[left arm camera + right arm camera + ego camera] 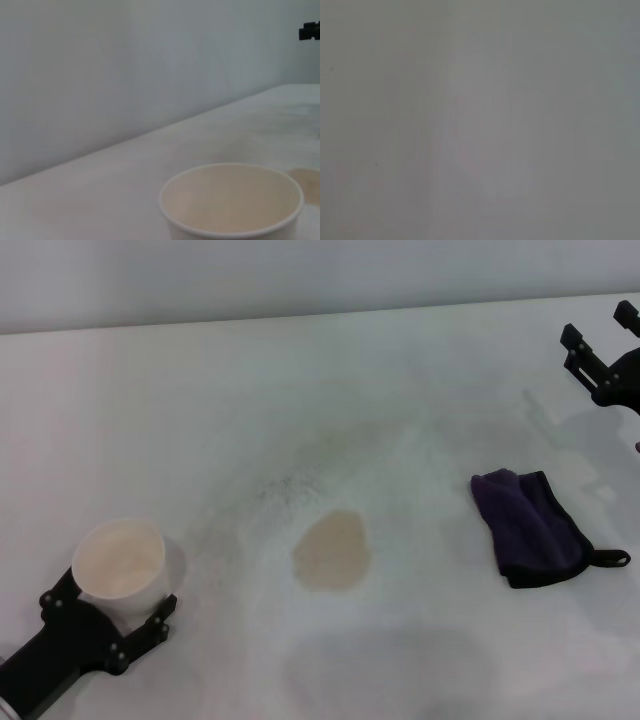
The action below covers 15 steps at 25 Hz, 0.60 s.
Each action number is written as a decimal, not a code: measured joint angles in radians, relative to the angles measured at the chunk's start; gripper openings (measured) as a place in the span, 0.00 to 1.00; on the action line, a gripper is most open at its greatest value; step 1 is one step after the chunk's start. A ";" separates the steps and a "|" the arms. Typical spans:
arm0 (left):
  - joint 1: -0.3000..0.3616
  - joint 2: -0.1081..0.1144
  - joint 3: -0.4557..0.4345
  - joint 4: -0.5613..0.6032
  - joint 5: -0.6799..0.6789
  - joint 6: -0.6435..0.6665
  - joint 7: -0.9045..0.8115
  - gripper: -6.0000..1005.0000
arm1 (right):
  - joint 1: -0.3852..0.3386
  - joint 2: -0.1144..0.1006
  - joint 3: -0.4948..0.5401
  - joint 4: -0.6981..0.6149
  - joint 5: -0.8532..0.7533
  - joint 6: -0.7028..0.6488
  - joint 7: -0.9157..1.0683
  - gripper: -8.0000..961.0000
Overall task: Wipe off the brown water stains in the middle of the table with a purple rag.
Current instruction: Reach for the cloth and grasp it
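The brown water stain (332,551), a light tan roundish patch, lies in the middle of the white table (420,390). Its edge also shows in the left wrist view (306,179). The purple rag (527,527) lies folded to the right of the stain, its black loop pointing right. My right gripper (601,328) hovers open and empty at the far right, beyond the rag. My left gripper (108,614) is at the near left, shut on a white paper cup (120,565) standing upright on the table. The right wrist view shows only a plain grey surface.
Faint grey speckled smudges (280,485) spread behind the stain. The paper cup's rim fills the left wrist view (231,200), with a grey wall behind the table's far edge. My right gripper shows there as a small dark shape (310,31).
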 joint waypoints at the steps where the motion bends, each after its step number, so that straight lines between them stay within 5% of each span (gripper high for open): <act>1: 0.002 0.000 0.001 -0.007 -0.009 0.006 0.014 0.84 | 0.000 0.000 0.000 0.000 0.000 0.000 0.000 0.76; 15: 0.094 -0.001 0.001 -0.051 -0.088 0.108 0.129 0.89 | -0.008 -0.002 0.000 -0.004 -0.003 -0.016 0.000 0.76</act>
